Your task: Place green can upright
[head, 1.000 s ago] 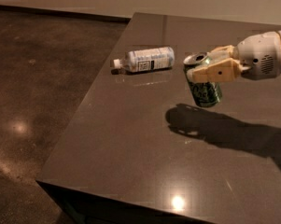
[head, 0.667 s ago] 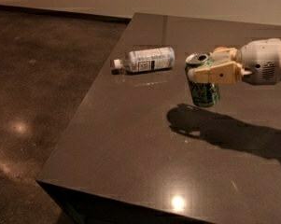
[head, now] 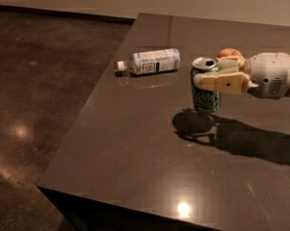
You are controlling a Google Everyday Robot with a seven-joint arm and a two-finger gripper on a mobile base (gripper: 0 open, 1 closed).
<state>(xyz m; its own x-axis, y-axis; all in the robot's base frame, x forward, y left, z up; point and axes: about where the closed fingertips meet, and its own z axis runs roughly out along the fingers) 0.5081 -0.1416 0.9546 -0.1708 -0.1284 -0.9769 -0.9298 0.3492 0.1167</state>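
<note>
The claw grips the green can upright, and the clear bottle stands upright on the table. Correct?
No: the camera view shows the clear bottle lying on its side on the table. The claw, over the table, does grip the green can upright.

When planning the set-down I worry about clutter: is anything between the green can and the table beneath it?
Nothing visible. The gripper holds the green can upright just above bare table; only its shadow lies below. The plastic bottle lies off to the side, apart.

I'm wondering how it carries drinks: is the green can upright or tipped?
Upright. The can is vertical, rim facing up, gripped near its top by the hand, above the table.
</note>
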